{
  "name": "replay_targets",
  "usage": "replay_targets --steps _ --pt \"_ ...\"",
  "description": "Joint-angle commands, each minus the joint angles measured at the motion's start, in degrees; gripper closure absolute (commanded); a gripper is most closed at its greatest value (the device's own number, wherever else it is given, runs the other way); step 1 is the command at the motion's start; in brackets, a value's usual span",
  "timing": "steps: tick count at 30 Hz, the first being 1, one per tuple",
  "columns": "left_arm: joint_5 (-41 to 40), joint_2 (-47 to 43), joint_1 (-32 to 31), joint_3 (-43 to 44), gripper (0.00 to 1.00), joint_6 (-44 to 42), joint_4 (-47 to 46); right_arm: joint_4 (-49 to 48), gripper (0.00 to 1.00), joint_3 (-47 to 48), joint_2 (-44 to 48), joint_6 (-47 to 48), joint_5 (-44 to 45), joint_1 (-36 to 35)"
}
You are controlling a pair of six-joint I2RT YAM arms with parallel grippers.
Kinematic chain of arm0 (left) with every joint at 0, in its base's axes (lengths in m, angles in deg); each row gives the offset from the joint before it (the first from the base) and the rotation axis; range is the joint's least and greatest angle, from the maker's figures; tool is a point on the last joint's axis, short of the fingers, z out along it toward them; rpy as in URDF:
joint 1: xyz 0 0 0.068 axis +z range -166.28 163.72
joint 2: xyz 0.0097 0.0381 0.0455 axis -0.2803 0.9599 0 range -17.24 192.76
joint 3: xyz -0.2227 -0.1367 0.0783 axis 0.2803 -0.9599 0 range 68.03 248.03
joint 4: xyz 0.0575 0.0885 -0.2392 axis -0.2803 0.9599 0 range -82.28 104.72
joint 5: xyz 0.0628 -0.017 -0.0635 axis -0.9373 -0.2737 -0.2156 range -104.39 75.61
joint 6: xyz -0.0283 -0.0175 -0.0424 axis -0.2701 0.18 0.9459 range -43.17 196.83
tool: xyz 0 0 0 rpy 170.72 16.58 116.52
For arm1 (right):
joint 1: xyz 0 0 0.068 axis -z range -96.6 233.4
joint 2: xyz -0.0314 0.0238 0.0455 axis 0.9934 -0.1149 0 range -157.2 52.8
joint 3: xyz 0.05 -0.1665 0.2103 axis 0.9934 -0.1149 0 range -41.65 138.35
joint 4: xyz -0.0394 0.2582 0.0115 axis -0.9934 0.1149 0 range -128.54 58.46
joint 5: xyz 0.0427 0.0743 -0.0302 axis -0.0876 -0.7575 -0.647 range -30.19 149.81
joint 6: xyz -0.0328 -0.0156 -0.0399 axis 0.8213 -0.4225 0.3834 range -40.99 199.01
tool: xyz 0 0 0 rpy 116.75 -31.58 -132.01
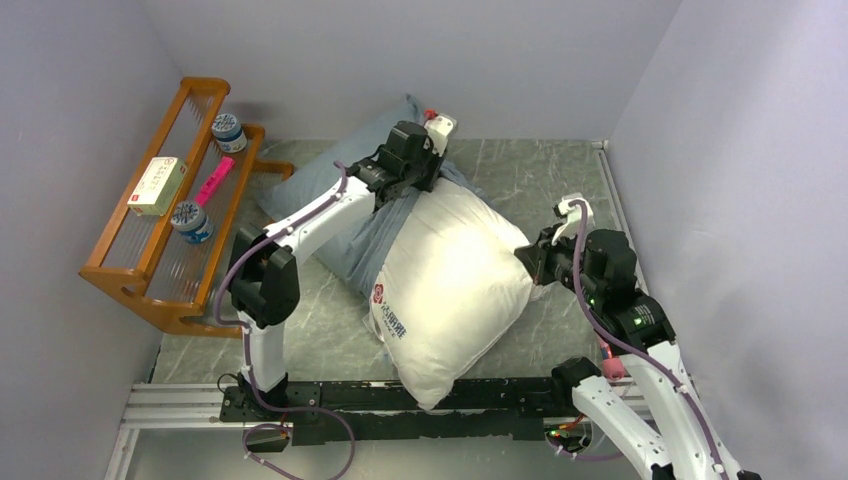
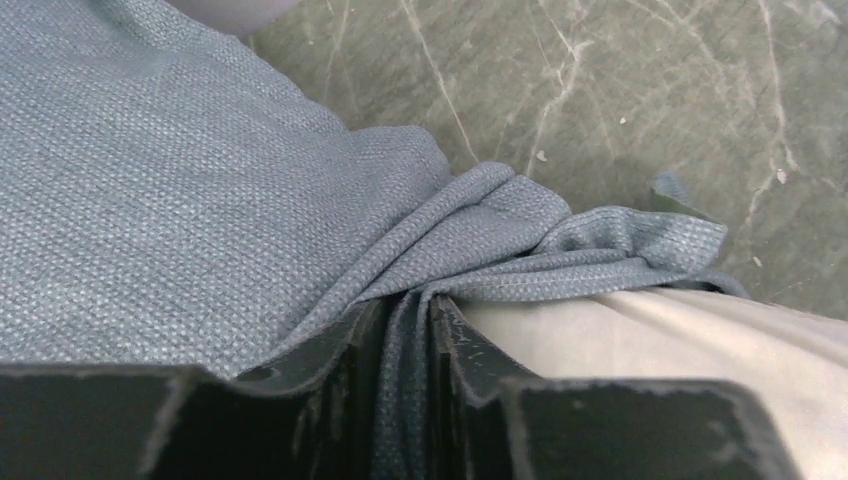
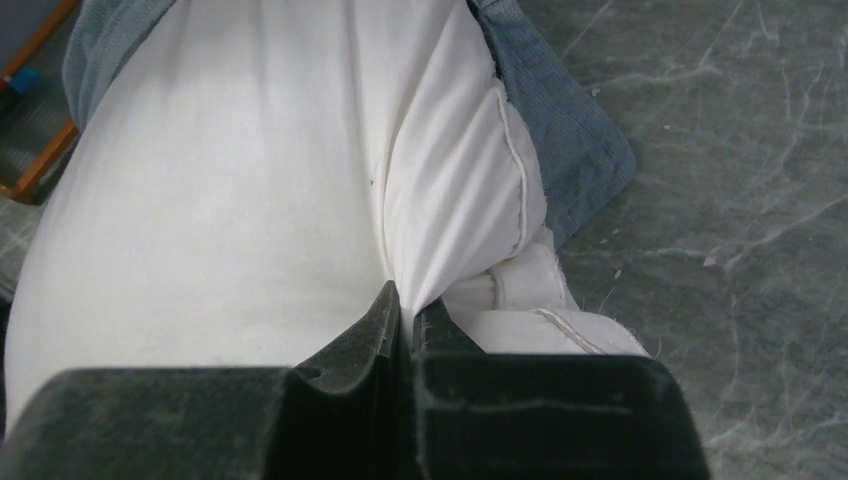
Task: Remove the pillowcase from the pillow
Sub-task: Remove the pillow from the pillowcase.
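One risk — the left hand [image 2: 405, 330], narrow around a pillowcase [image 2: 150, 200] fold at the pillow's [image 1: 450, 280] far end, grip unclear, may slip off while the right hand [image 3: 405, 310] pinches the pillow's right corner.

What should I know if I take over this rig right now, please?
Left hand: pinching a fold of the pillowcase by the far end of the pillow.
Right hand: shut on the pillow's edge, on the right side.
Done: most of the pillow lies bare on the table.
Left: its far end is in the case; pull the two apart.
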Motion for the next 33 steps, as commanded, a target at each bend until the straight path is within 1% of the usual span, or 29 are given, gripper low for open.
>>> replay_targets --steps 1,2,7,10,13,16,18,20,23,29,31,33 --pt "0.3 -6.2 3.1 -2.2 0.67 3.7 -3.8 -1.1 0.91 3.2 -1.1 -0.3 -0.9 0.2" --pt "0.7 -7.3 3.0 -2.9 0.64 4.4 -4.3 -0.9 0.86 3.2 -1.4 -0.4 -0.8 0.3" --pt "4.9 -14.0 3.0 -8.7 0.48 8.7 -7.7 -0.8 0.57 4.2 -3.0 -0.5 -0.3 0.2" --pt "5.1 -19.0 3.1 -12.8 0.36 10.1 -9.1 -0.3 0.44 5.9 -4.2 0.6 -0.7 0.2" --pt "4.1 -23.3 3.1 -15.6 0.3 10.6 -8.7 0.2 0.32 7.3 -5.2 1.5 -1.0 0.2" --pt "4.0 -27.3 3.1 -18.4 0.27 10.6 -7.5 -0.4 0.25 7.7 -5.8 1.5 -1.8 0.3" --pt "4.0 -29.9 3.1 -20.6 0.26 10.1 -6.7 -1.0 0.21 7.4 -6.6 1.2 -4.0 0.2" --pt "2.2 -32.5 3.2 -22.6 0.25 9.3 -5.1 -1.2 0.18 7.6 -7.8 0.8 -6.6 0.2" --pt "0.6 -36.4 3.2 -25.8 0.22 8.2 -2.7 -1.4 0.13 7.8 -9.6 0.6 -9.1 0.2" --pt "-0.4 -44.6 3.2 -33.9 0.17 5.1 -1.6 -1.8 0.04 9.6 -12.6 0.5 -8.4 0.2" --pt "-0.9 -48.0 3.2 -38.1 0.15 4.3 -3.3 -1.3 0.01 11.0 -14.0 0.7 -8.4 0.2" --pt "-1.2 -51.4 3.2 -42.3 0.12 3.9 -5.0 -0.3 0.0 12.5 -15.5 1.1 -8.0 0.2"
